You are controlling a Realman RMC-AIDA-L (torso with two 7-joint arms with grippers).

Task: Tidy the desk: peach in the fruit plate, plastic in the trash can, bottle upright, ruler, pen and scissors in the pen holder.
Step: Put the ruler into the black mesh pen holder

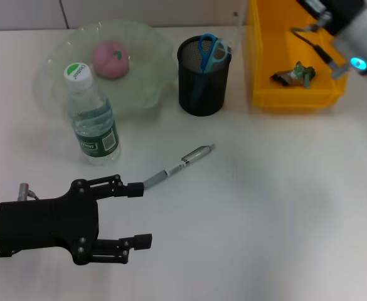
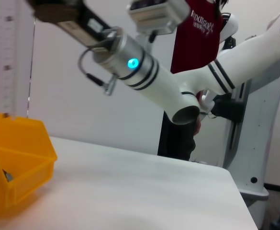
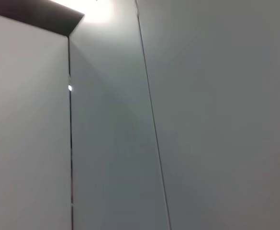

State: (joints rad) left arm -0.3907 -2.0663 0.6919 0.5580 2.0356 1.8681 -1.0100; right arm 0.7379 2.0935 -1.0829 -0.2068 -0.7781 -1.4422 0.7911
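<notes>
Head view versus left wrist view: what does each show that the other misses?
Only the head view shows the left hand, open, beside the pen lying on the desk, plus the upright bottle, the peach in the fruit plate and the scissors in the pen holder. Only the left wrist view shows the robot's body. Both show the yellow bin and the right arm above it.

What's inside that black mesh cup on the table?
In the black mesh cup, blue-handled scissors stick out at the top. Their blades are hidden by the mesh wall, and whether anything else lies deeper cannot be seen.
</notes>
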